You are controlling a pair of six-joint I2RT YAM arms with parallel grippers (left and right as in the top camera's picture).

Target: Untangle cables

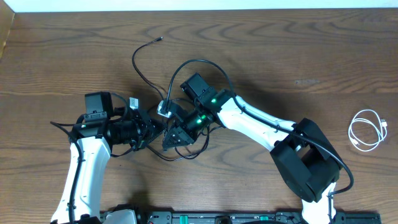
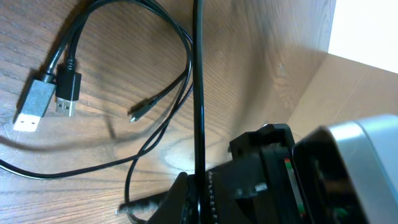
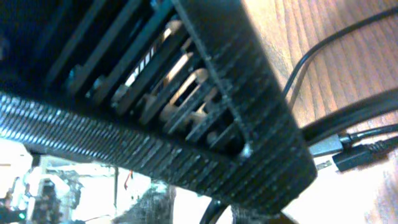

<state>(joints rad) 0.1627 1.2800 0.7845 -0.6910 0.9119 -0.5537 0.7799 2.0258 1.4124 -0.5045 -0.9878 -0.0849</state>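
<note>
Black cables (image 1: 134, 62) lie looped and crossed over each other at the middle of the wooden table. My left gripper (image 1: 155, 129) is shut on one black cable (image 2: 199, 93), which runs straight up from between its fingers (image 2: 180, 186) in the left wrist view. Two USB plugs (image 2: 37, 102) and a small plug (image 2: 138, 114) lie on the wood beside it. My right gripper (image 1: 170, 140) sits right against the left one, over the same tangle. A ribbed black part (image 3: 205, 118) fills the right wrist view and hides the jaws. A white cable (image 1: 367, 129) lies coiled far right.
The right arm's dark base link (image 1: 308, 162) stands at the front right. A black rail (image 1: 205, 218) runs along the table's front edge. The table's back edge (image 1: 199, 9) meets a white wall. More plugs (image 3: 348, 152) show at the right of the right wrist view.
</note>
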